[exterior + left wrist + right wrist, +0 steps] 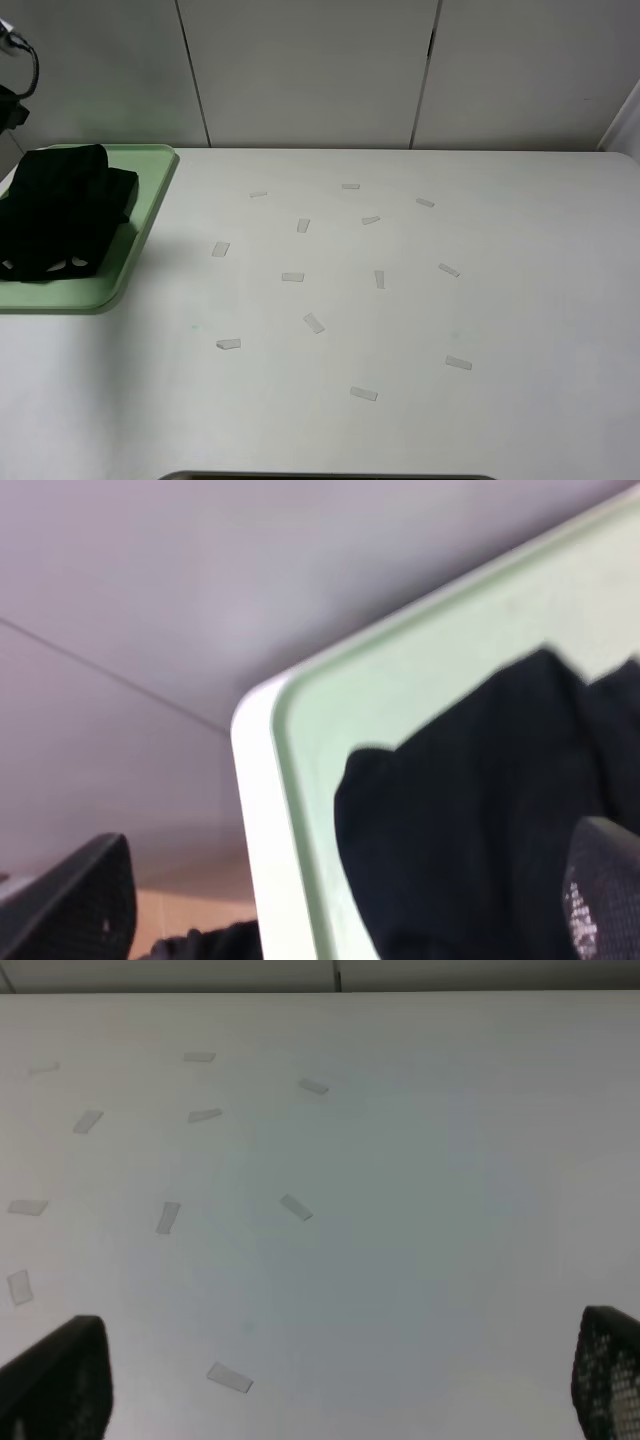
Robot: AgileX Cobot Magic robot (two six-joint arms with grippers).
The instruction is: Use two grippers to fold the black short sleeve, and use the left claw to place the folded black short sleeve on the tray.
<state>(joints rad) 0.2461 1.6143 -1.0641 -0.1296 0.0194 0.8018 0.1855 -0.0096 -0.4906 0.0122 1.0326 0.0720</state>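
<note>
Seemingly folded black short sleeve (pixel 60 210), on tray (pixel 140 230)

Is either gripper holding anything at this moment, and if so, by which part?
Nothing is held. The left gripper stands open above the folded black short sleeve lying on the tray; the right gripper is open over the bare table.

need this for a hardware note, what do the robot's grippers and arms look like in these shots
Little shows. The left gripper has black fingers with a fine dotted mesh texture on the pads. The right gripper has matching black textured fingers. In the high view, only a black arm part with a curved black cable shows at the far left edge.
</note>
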